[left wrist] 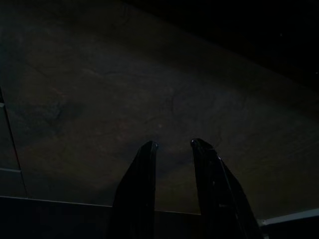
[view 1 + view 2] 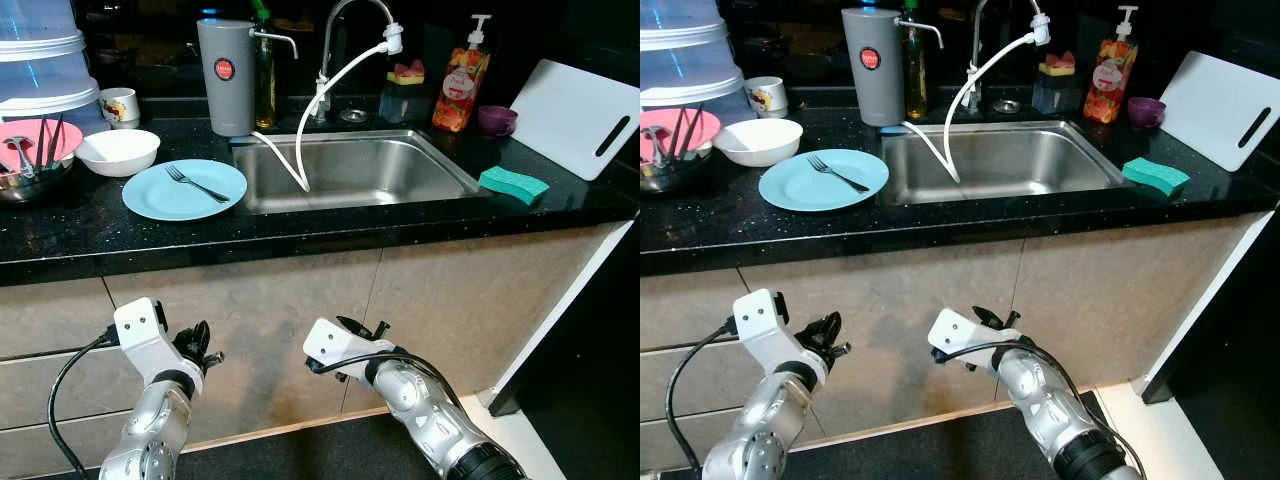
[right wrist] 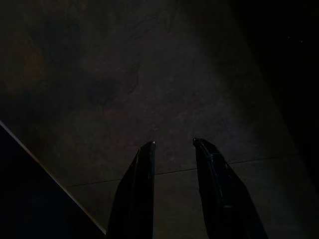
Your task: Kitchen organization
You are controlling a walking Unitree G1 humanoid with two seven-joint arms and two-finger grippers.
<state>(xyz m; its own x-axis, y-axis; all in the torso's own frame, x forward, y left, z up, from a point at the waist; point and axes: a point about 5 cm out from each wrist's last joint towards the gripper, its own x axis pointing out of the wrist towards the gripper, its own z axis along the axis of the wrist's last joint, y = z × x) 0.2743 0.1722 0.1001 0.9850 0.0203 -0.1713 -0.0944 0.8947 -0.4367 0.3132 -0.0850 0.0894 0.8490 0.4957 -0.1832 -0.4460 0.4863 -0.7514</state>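
1. The black speckled tabletop point(image 2: 90, 235) runs across the view, its front edge overhanging beige cabinet fronts point(image 2: 260, 320).
2. A steel sink point(image 2: 350, 170) is set into the middle of the tabletop; a white hose point(image 2: 320, 100) hangs from the faucet point(image 2: 345, 20) into the basin.
3. A light blue plate point(image 2: 185, 190) lies just left of the sink, near the front edge, with a fork point(image 2: 195, 183) lying on it.
4. Behind the plate, toward the left end, sit a white bowl point(image 2: 118, 151), a cup point(image 2: 119, 104) and a metal bowl point(image 2: 30, 170) holding a pink dish and utensils.
5. A grey canister point(image 2: 225, 75) stands at the sink's back left corner.
6. Right of the sink, a green sponge point(image 2: 514, 184) lies near the front edge; a white cutting board point(image 2: 575, 115) leans at the right end, with a purple cup point(image 2: 496, 120) and a soap bottle point(image 2: 462, 85) along the back edge.
7. The strip of tabletop in front of the sink is bare.
8. The left gripper point(image 2: 195, 345) and right gripper point(image 2: 360, 328) hang below the tabletop edge, before the cabinet fronts, touching nothing.
9. In the dark wrist views each pair of fingers point(image 1: 142, 189) point(image 3: 137, 189) is parted and released, holding nothing.
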